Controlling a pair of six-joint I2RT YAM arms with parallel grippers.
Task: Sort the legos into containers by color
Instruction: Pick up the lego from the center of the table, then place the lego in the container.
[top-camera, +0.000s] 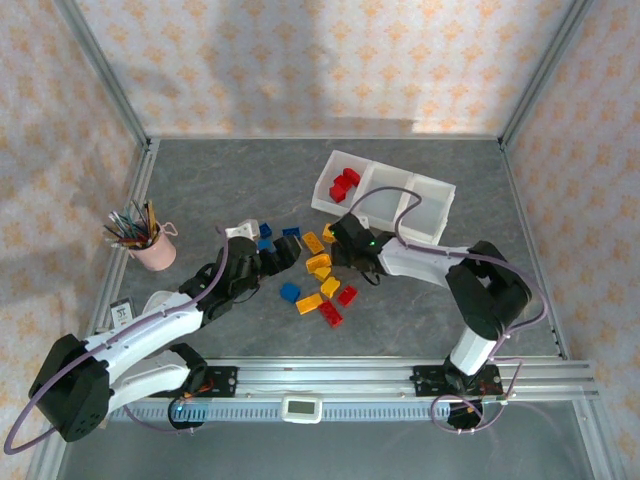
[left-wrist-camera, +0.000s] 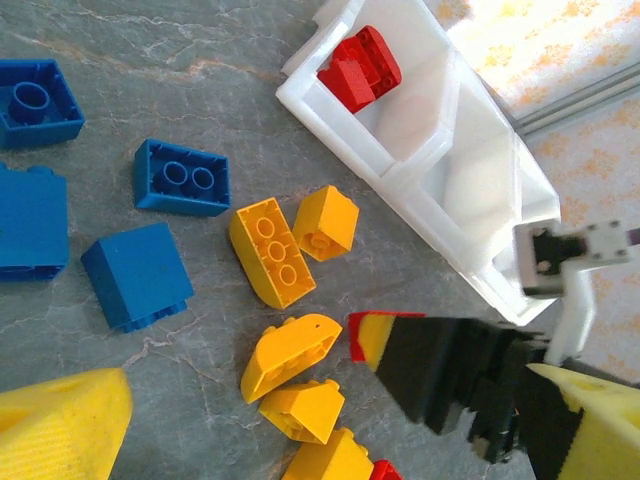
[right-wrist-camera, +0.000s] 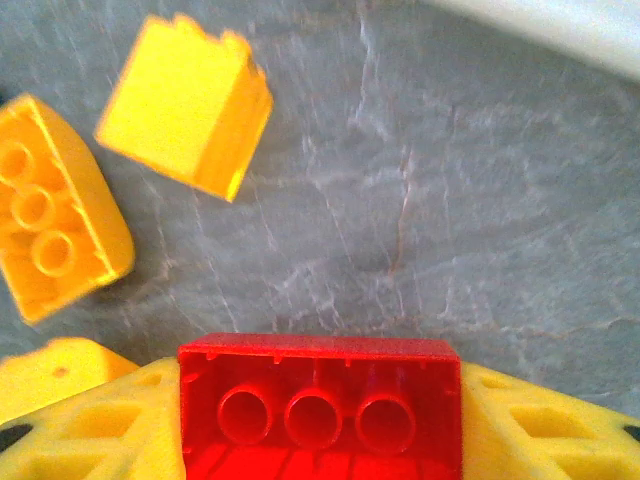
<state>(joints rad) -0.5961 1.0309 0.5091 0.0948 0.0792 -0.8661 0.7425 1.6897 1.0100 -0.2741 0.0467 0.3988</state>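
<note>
Pink cup (top-camera: 156, 252) of pens at left, grey marbled tabletop (top-camera: 230, 180), floral patterned walls (top-camera: 300, 60)

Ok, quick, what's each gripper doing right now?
Left gripper: open, holding nothing.
Right gripper: closed on a red brick.

No lettering can be read anywhere; the white tag (top-camera: 122, 313) at the table's (top-camera: 250, 180) eight o'clock edge carries dark marks too small to decipher
</note>
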